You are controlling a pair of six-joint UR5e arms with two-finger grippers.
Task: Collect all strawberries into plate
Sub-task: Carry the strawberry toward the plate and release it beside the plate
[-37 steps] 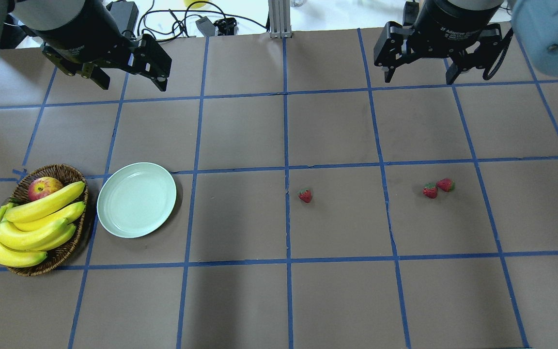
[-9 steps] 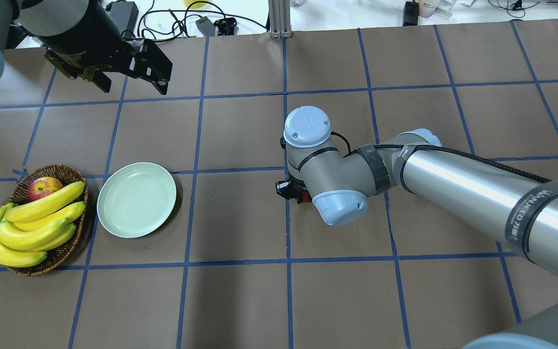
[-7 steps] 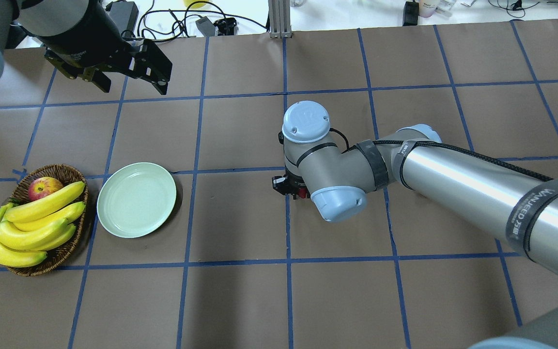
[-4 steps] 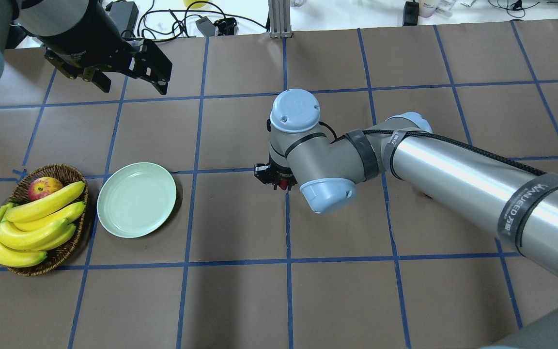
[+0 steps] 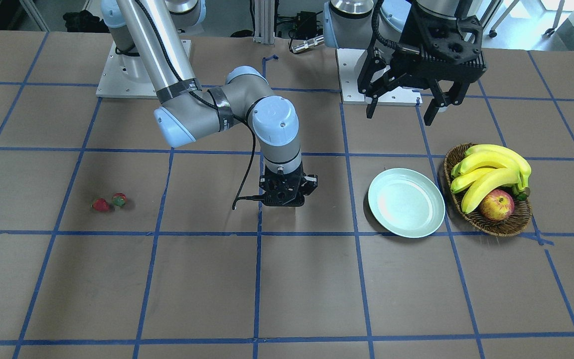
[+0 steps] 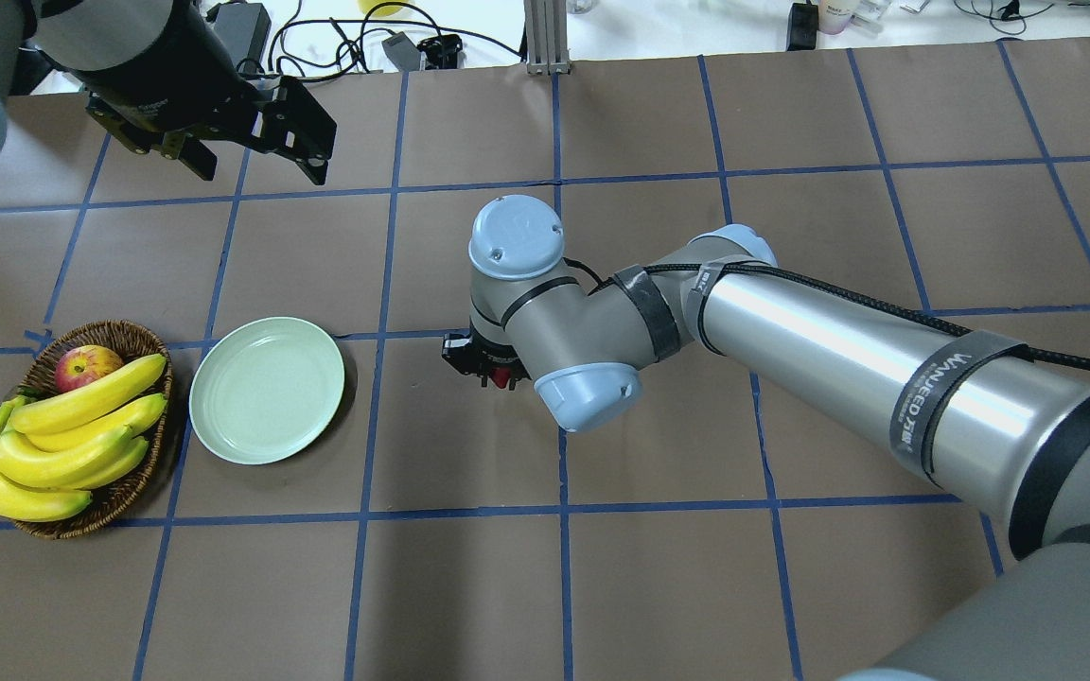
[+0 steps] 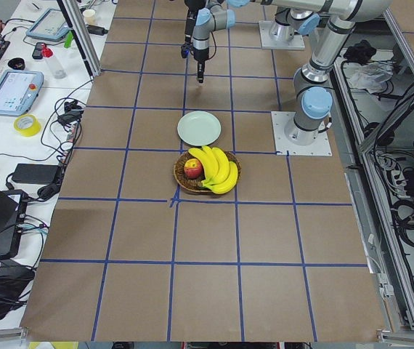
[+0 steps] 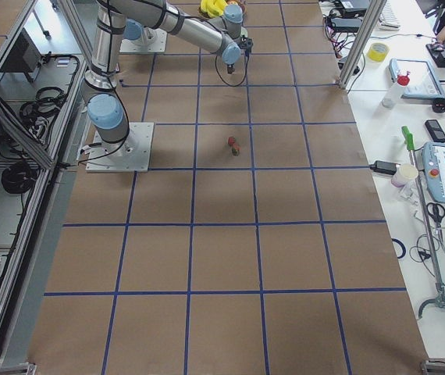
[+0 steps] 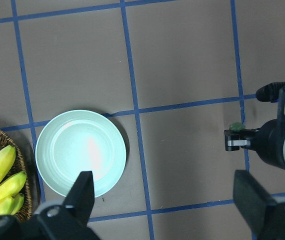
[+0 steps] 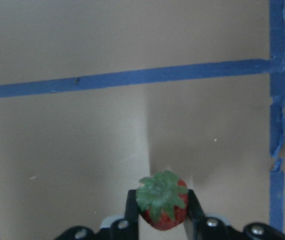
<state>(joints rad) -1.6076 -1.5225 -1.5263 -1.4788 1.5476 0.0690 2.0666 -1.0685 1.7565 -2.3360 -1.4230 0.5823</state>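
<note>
red strawberry being carried in the right gripper, now nearer the plate
the small bumpy berry with its green leafy cap is sitting pinched between the two black fingers, above matte brown paper gridded with blue tape. compared with a moment ago the right arm is sitting further toward the plate side, past the centre tape line, one grid square short of the plate. the left gripper is hanging in the same spot high above the table, fingers spread wide, holding nothing. the other two strawberries are lying side by side on the paper, well apart from the plate. the round glossy mint-green plate is holding nothing. the brown wicker basket just beside it is holding smooth yellow bananas and a red-yellow apple.
</note>
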